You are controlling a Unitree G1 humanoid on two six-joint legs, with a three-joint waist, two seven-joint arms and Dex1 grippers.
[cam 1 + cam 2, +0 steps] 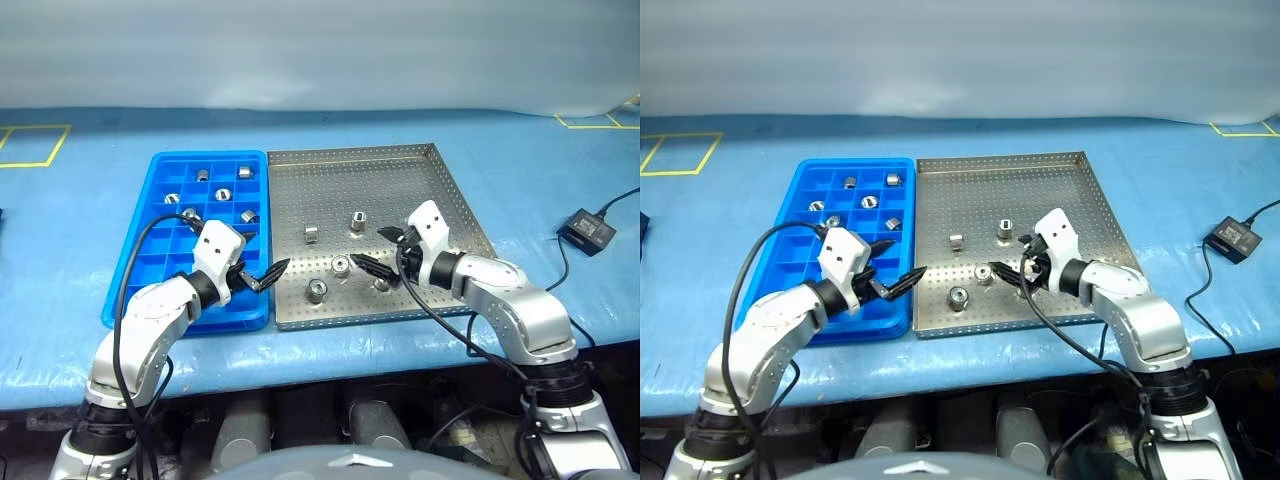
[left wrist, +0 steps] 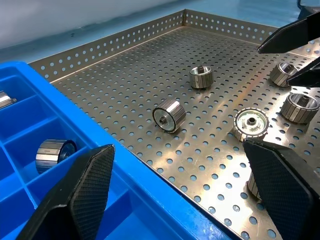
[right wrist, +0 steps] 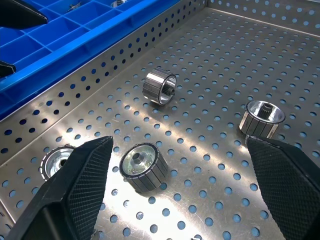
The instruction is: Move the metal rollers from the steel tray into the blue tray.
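**Both pincers empty, rollers split between the two trays**

Left pincer [image 1: 262,277] spread wide, holding nothing, poised over the near corner of the blue tray [image 1: 140,262] close to its shared edge with the steel tray [image 1: 400,165]; right pincer [image 1: 383,250] likewise gaping and empty, low over the near half of the steel tray, pointing toward the blue side. Just ahead of the right pincer, three metal rollers: one lying on its side [image 3: 145,167] between the fingers' line, another tipped with its bore showing [image 3: 160,87] farther toward the blue tray, a third upright [image 3: 261,118] off to the other side; a further roller [image 3: 57,161] partly hidden by one finger.

Counted from the head view, about five rollers left on the perforated floor, among them one near the front rim [image 1: 317,291] and two mid-tray [image 1: 311,234], [image 1: 358,221]. Already in the blue tray's far compartments, six or so, e.g. [image 1: 203,175] and [image 1: 245,172].

Judged roughly half done; remaining: pick each loose roller and drop it into a free compartment. Trays side by side on the blue-covered tabletop [image 1: 60,220]; small black device [image 1: 586,231] with cable off to the right.
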